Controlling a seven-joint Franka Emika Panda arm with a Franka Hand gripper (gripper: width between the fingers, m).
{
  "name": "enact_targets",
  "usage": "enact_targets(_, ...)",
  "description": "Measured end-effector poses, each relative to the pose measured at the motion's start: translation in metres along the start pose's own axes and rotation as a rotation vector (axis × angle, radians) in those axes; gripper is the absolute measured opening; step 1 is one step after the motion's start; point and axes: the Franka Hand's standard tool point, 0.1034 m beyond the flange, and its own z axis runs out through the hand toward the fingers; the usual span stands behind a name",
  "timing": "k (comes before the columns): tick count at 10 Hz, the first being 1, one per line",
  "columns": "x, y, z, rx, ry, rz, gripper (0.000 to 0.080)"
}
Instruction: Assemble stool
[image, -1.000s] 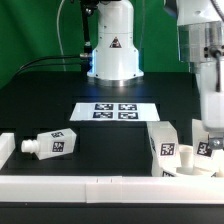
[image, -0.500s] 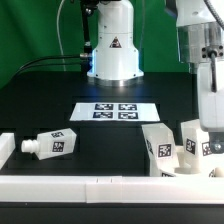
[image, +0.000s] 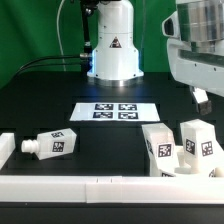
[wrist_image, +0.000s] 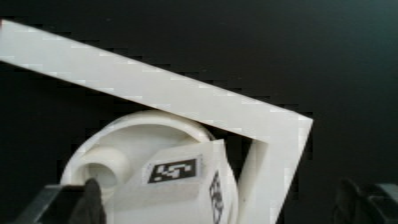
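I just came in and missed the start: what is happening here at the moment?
A Franka arm is assembling a small white stool. Its hand hangs open, holding nothing. At the exterior view's right, the outer leg and the inner leg stand side by side near the white rail. The third leg lies on its side at that view's left. The two standing legs are already in the seat.

stool leg (image: 52, 144) white, black-and-white square tag | marker board (image: 113, 110) white, four black tags | bench (image: 40, 100) black | border rail (image: 100, 186) white | backdrop (image: 25, 30) green
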Motion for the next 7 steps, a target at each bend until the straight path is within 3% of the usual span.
enact_targets(2, 0.0003, 0.0006, -0.0006, -0.013, 0.007, -0.221, 0.0649)
enact_targets(4, 0.0008, -0.0043, -0.0068, -0.064, 0.047, -0.725, 0.0649)
enact_targets(6, 0.0082, -0.0035, -0.0074, -0.044, 0.070, -0.850, 0.0649)
enact_targets(7, 0.0088, -0.0026, -0.0069, -0.056, 0.072, -0.933, 0.0649)
